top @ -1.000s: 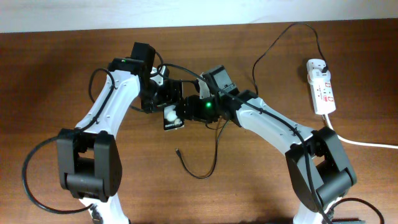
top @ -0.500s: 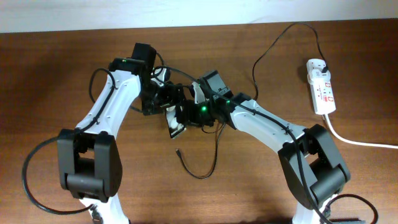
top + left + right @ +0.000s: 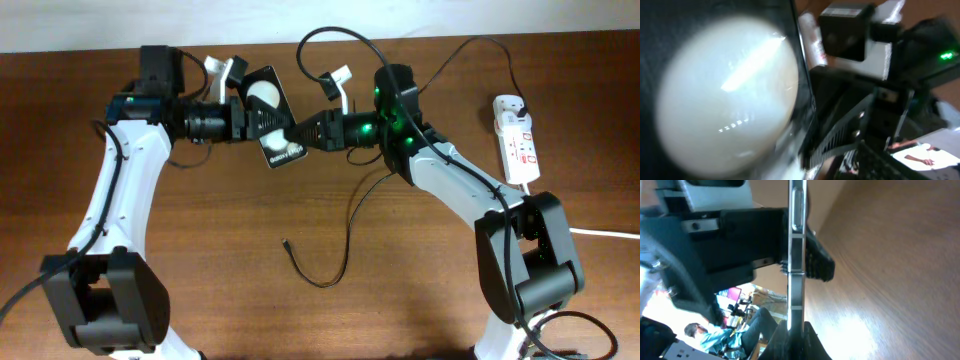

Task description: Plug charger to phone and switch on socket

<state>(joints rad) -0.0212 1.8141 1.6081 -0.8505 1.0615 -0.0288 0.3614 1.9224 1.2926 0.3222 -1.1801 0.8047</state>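
Note:
The black phone (image 3: pixel 272 125) is held up off the table by my right gripper, with a round white glare spot and small white text on its screen. My left gripper (image 3: pixel 243 118) is closing on its left edge. My right gripper (image 3: pixel 305 133) is shut on its right edge. The right wrist view shows the phone (image 3: pixel 796 255) edge-on between my jaws (image 3: pixel 795 332). The left half of the left wrist view is filled by the phone's screen (image 3: pixel 725 100). The charger cable (image 3: pixel 346 235) lies on the table with its connector tip (image 3: pixel 286 242) free. Its plug (image 3: pixel 522 104) sits in the white socket strip (image 3: pixel 520 150).
The strip's thick white cord (image 3: pixel 585 231) runs off to the right edge. The charger cable arcs up toward the back edge of the table (image 3: pixel 480 42) before dropping under my right arm. The wooden table (image 3: pixel 200 260) shows in front.
The phone has been lifted higher and carried toward the back. The left arm has swung out to the left. The cable tip has stayed in place.

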